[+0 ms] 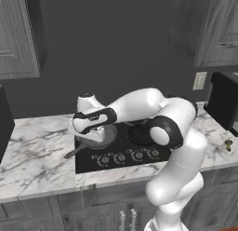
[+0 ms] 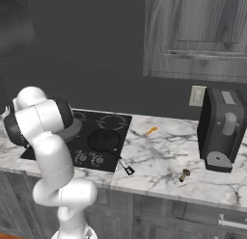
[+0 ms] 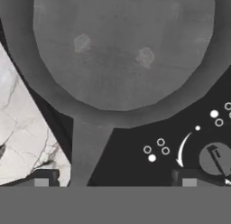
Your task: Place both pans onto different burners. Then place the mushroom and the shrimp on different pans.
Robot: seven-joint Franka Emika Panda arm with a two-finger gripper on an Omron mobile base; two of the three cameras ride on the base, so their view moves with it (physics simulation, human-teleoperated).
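The dull-grey skillet [image 3: 122,51] lies on the left side of the black cooktop [image 2: 116,132], right under my hand. Its short handle [image 3: 88,146] runs toward me. My gripper [image 3: 115,180] is open just above that handle, one fingertip on each side and neither touching it. In the left base view the skillet [image 1: 103,138] peeks out below my wrist. The smaller black pan [image 2: 103,140] sits on the front right burner, thin handle pointing over the marble right of the cooktop. Empty burner rings [image 2: 114,121] show behind it. The orange shrimp [image 2: 151,131] and the tan mushroom [image 2: 184,174] lie on the marble right of the cooktop.
A dark coffee machine [image 2: 222,129] stands at the right end of the counter under wall cabinets. Control knobs [image 1: 121,157] line the cooktop's front edge. Marble counter [image 3: 22,128] stretches to the left of the skillet handle.
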